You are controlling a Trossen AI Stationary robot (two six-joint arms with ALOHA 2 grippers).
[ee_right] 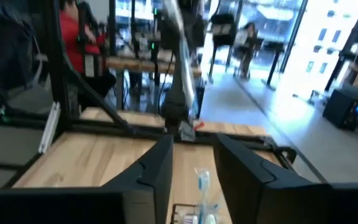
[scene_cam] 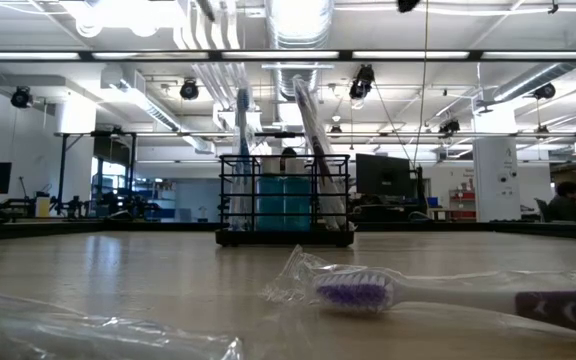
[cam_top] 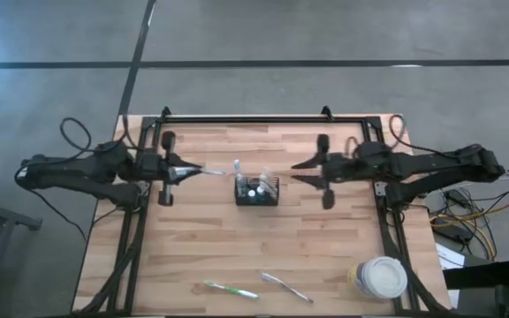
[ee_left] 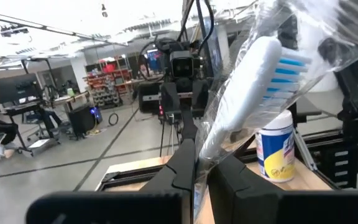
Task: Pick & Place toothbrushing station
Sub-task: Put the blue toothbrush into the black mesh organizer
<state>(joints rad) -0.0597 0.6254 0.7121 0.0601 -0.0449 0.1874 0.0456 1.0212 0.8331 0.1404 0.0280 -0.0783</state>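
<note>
The black wire-mesh caddy [cam_top: 256,191] stands on its base at the table's middle, also in the low view [scene_cam: 286,205]. Two wrapped toothbrushes [scene_cam: 243,150] [scene_cam: 313,150] stand in it, with white-capped tubes [cam_top: 254,190] between them. My left gripper [cam_top: 194,170] is left of the caddy, above the table, shut on a wrapped white toothbrush with blue bristles [ee_left: 272,62]. My right gripper [cam_top: 300,173] is open and empty just right of the caddy. A green toothbrush [cam_top: 230,290] and a purple-bristled one [scene_cam: 368,293] lie flat near the table's front edge. My left gripper pinches the wrapped toothbrush by its handle [ee_left: 205,149] between its two fingers. The fingers come level from the table's left and lie along the brush. The handle end [cam_top: 215,170] sticks out past the fingertips toward the caddy, clear of the table.
A large cup with a white lid [cam_top: 380,277] stands at the front right corner. The black frame rail [cam_top: 263,117] runs along the far edge. Bare wood lies between the caddy and the two front toothbrushes.
</note>
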